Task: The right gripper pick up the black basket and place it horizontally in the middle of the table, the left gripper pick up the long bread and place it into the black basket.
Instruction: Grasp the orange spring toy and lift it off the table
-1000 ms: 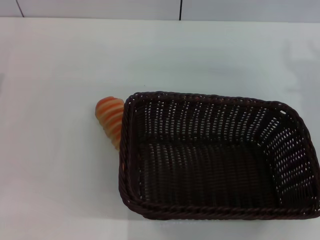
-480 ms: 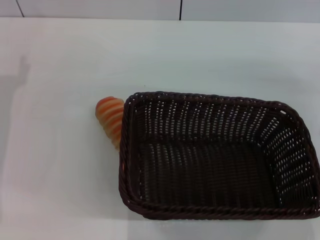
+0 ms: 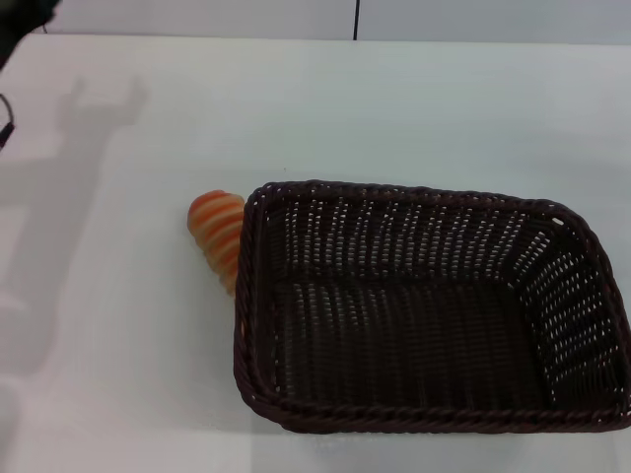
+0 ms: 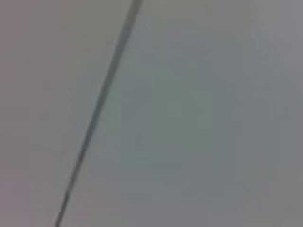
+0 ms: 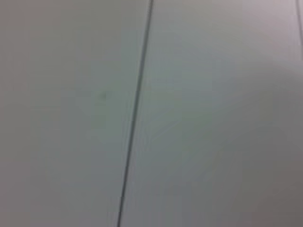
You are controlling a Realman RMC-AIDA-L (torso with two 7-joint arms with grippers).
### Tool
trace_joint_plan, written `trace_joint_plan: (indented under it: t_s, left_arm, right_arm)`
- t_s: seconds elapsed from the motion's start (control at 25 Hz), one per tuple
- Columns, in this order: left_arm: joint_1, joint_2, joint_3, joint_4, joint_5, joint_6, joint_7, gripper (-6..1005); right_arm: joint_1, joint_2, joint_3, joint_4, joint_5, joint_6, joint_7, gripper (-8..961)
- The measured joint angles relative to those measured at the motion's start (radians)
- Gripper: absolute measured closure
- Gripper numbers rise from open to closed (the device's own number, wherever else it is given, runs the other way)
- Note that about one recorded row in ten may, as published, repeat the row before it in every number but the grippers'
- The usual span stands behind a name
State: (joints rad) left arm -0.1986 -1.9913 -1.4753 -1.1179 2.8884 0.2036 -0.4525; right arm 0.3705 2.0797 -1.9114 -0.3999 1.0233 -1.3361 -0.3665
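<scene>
The black basket (image 3: pixel 424 305) is a large dark woven basket lying lengthwise on the white table (image 3: pixel 394 108), in the front right part of the head view, and it is empty. The long bread (image 3: pixel 219 236), striped orange and tan, lies on the table against the basket's left end, partly hidden by its rim. A dark part of my left gripper (image 3: pixel 18 22) shows at the far left corner of the head view, well away from the bread. My right gripper is out of view. Both wrist views show only a plain grey surface crossed by a dark line.
The left arm's shadow (image 3: pixel 59 217) falls across the left side of the table. A wall with a dark vertical seam (image 3: pixel 356 18) runs behind the table's far edge.
A dark part of the left gripper has come into the far left corner of the head view, and its shadow has spread over the table's left side. Basket and bread have not moved.
</scene>
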Motion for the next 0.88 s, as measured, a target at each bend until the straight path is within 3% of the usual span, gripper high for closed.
trace_joint_plan:
  t_s: [0.16,0.32,0.64,0.88]
  left_arm:
    - [-0.001,-0.011,-0.019,-0.222,-0.001,-0.388,0.054,171]
    - [-0.065,-0.069,-0.126,-0.404,-0.003,-0.847,0.168,171]
    - [-0.133,-0.073,-0.148,-0.524,-0.007,-1.175,0.161,172]
    - [-0.17,-0.073,-0.15,-0.543,-0.007,-1.335,0.07,179]
  right_arm:
    - [0.016,-0.005,0.008,0.04,0.0,0.001,0.046,366]
    - [0.057,-0.011,0.027,0.103,-0.006,0.004,0.08,366]
    - [0.092,-0.032,0.021,0.131,-0.016,0.034,0.086,366]
    - [0.1,-0.045,0.019,0.131,-0.047,0.059,0.089,366]
